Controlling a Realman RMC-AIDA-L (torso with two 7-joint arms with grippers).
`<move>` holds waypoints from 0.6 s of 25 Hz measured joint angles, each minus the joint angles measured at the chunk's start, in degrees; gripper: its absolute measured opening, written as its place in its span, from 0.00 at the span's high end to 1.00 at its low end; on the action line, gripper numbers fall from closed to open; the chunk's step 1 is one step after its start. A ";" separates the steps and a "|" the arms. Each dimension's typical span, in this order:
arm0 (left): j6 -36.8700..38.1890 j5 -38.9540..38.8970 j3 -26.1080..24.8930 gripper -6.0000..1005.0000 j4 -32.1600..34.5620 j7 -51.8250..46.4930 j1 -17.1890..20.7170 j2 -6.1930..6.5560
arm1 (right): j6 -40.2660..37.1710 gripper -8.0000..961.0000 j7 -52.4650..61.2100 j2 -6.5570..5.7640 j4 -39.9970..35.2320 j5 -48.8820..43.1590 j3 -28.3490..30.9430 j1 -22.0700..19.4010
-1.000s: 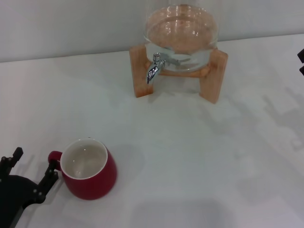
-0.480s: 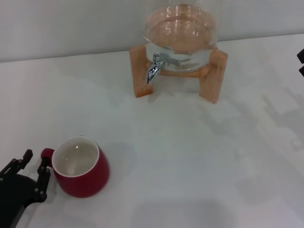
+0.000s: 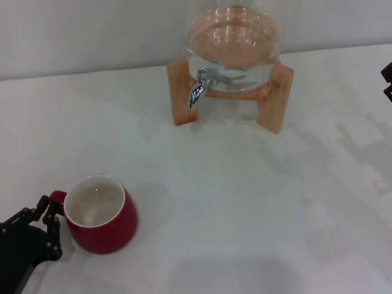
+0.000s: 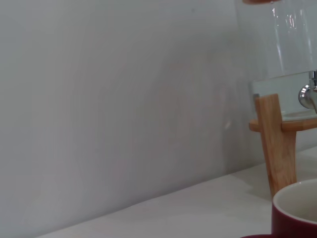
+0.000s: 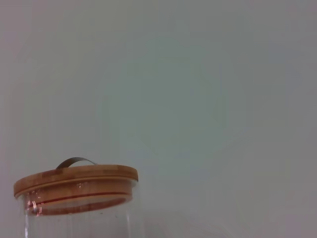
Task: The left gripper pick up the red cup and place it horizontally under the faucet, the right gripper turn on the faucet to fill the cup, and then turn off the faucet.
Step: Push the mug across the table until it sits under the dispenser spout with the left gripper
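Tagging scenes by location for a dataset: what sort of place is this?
Probably a lab test bench rather than a kitchen: a bare white table against a blank wall, holding only a red cup and a jar with a faucet.

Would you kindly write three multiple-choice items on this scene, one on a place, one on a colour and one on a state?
1. Where does the red cup stand?
A. under the faucet
B. at the near left, far from the faucet
C. on the wooden stand

2. What colour is the cup's inside?
A. cream-white
B. black
C. blue

3. How does the cup stand?
A. upside down
B. on its side
C. upright, mouth up

Key: 1 B, since bare table lies between cup and faucet, with the left gripper at the cup's handle; 2 A, the head view looks into a pale inside; 3 C, its round rim faces up.
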 joint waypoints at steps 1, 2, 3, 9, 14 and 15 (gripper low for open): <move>0.00 0.00 0.00 0.86 0.00 0.00 0.00 0.00 | 0.00 0.18 0.00 0.00 0.00 0.00 0.00 0.00; 0.00 0.00 0.00 0.88 -0.01 0.00 0.00 0.00 | 0.00 0.18 0.00 0.00 0.00 0.00 0.01 0.00; 0.00 0.01 0.00 0.90 -0.01 0.00 0.00 0.00 | 0.00 0.18 0.00 0.00 0.00 0.00 0.01 -0.02; 0.00 0.09 0.07 0.90 0.10 0.00 0.00 0.00 | 0.00 0.18 0.00 0.00 0.00 0.00 0.04 -0.06; 0.09 0.12 0.30 0.90 0.27 0.00 -0.49 0.05 | 0.00 0.18 0.00 0.00 0.00 0.00 0.04 -0.09; 0.10 0.13 0.39 0.90 0.28 0.00 -0.56 0.05 | 0.00 0.18 0.00 0.00 0.00 0.00 0.04 -0.09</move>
